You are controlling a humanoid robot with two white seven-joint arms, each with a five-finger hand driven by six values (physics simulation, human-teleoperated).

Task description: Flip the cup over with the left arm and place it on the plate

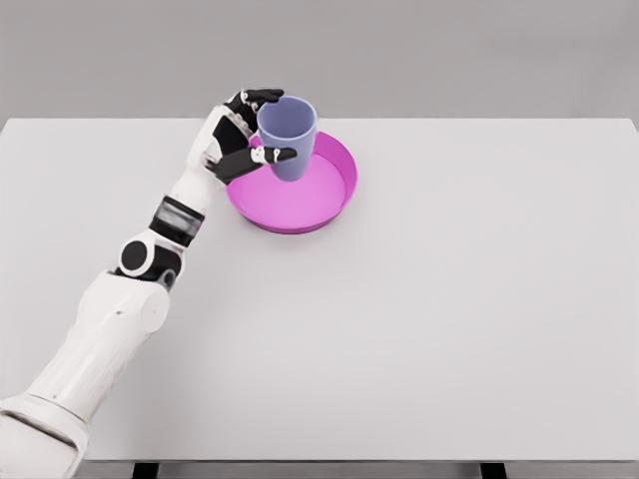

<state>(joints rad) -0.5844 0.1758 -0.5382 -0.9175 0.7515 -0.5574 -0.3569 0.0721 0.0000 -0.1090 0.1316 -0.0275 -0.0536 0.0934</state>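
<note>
Left hand (243, 135) wrapped around the lavender-blue smooth plastic cup (288, 136), thumb across the front wall, other fingers curled behind near the rim. Cup upright, mouth up, over the back-middle part of the round magenta shallow-rimmed plate (324, 205); can't tell whether its base is touching the plate floor or just above it. Plate sitting near the far edge of the white table (449, 299), left of centre. Right arm not visible.

Handling guess: looks light, rigid, thin-walled, glossy, so likely slippery under hard fingertips. Empty inside as far as visible. Slight taper, narrower at base, so a grip low down could slide. Best hold: mid-wall, thumb opposing fingers, same as now. Not fragile by the look, but easy to tip on release; base small against height. Safer to open fingers only once base is flat on the plate floor, clear of the raised rim.
</note>
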